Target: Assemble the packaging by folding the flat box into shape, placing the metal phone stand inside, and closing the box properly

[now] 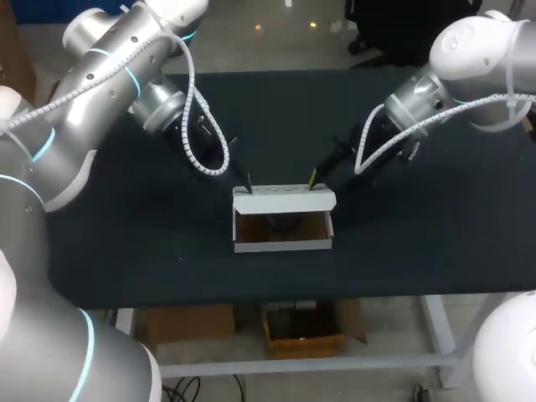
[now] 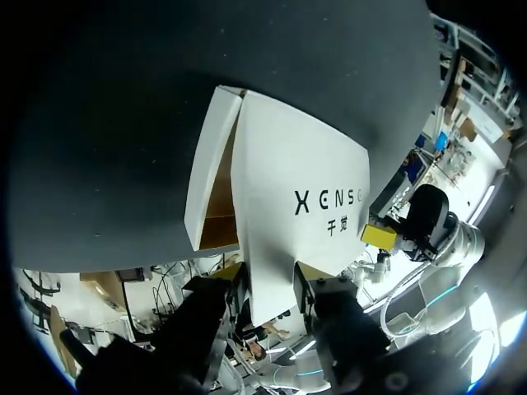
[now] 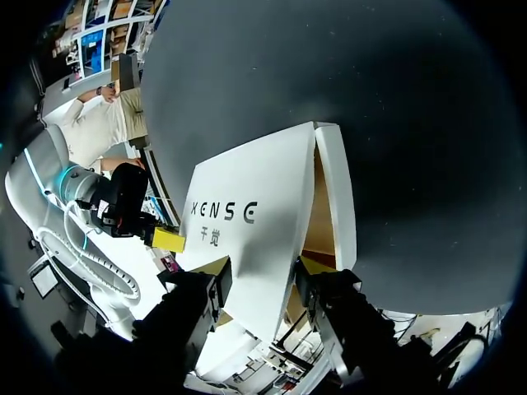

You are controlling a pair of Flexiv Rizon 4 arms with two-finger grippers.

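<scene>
A white box (image 1: 283,245) with a brown inside stands open in the middle of the table. Something dark, which I take for the phone stand (image 1: 280,222), lies inside it. The printed lid (image 1: 285,198) rises at the back. My left gripper (image 1: 247,186) is at the lid's left end and my right gripper (image 1: 314,178) at its right end. In the left wrist view the lid (image 2: 288,181) runs between the fingers of the left gripper (image 2: 268,280), touching both. The right wrist view shows the lid (image 3: 247,206) likewise held across its end by the right gripper (image 3: 259,276).
The black table top (image 1: 126,234) stretches bare on both sides of the box, with its front edge a short way before the box. Each wrist view shows the other arm's yellow fingertip (image 2: 379,236) (image 3: 169,240) at the lid's far end.
</scene>
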